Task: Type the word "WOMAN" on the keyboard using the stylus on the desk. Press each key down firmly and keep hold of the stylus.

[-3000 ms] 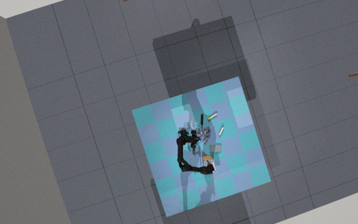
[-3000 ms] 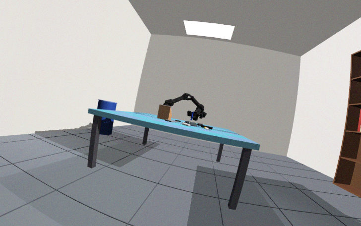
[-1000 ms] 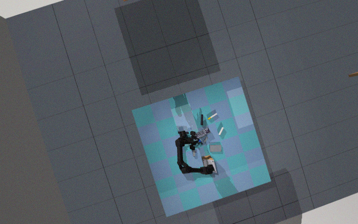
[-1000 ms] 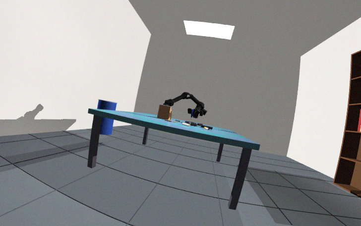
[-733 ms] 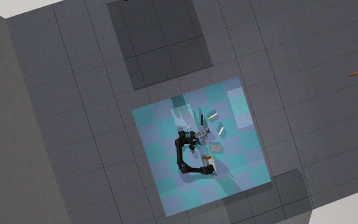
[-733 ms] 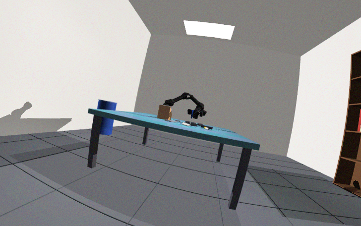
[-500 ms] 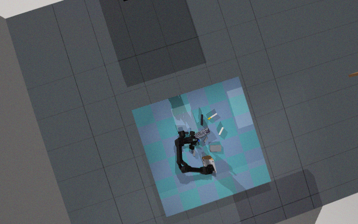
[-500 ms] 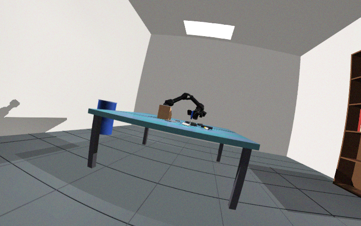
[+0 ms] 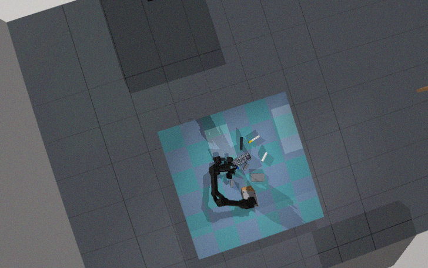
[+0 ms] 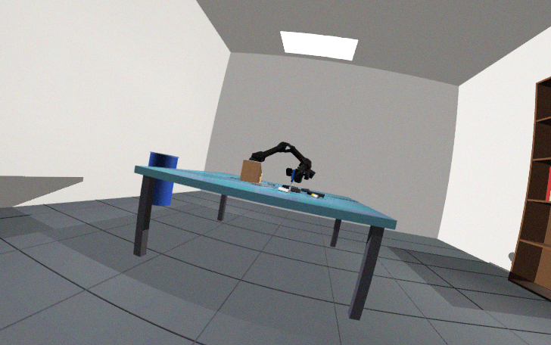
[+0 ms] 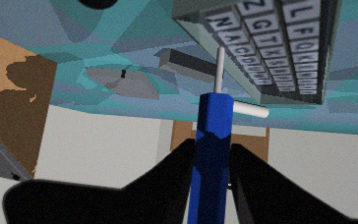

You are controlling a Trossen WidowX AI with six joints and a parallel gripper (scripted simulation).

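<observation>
My gripper point(image 9: 235, 168) point(image 11: 211, 148) is shut on the blue body of the stylus point(image 10: 292, 176) point(image 11: 214, 118). The stylus points down with its thin grey tip at the lower end. The keyboard point(image 9: 242, 158) point(image 11: 280, 49) lies on the desk beside the gripper, partly hidden by the arm in the overhead view. In the wrist view the tip shows against the keyboard's edge, beside the row with N, A and C. Whether it touches anything cannot be told. The W, O and M keys cannot be picked out clearly.
A small grey block point(image 9: 245, 166) point(image 11: 189, 68) lies close beside the keyboard. A white cylinder point(image 9: 264, 156) point(image 11: 252, 109), a black bar point(image 9: 241, 143), a yellow-and-white stick point(image 9: 253, 138) and a flat grey box point(image 9: 257, 177) lie around. A brown box point(image 10: 250, 171) stands by the arm's base.
</observation>
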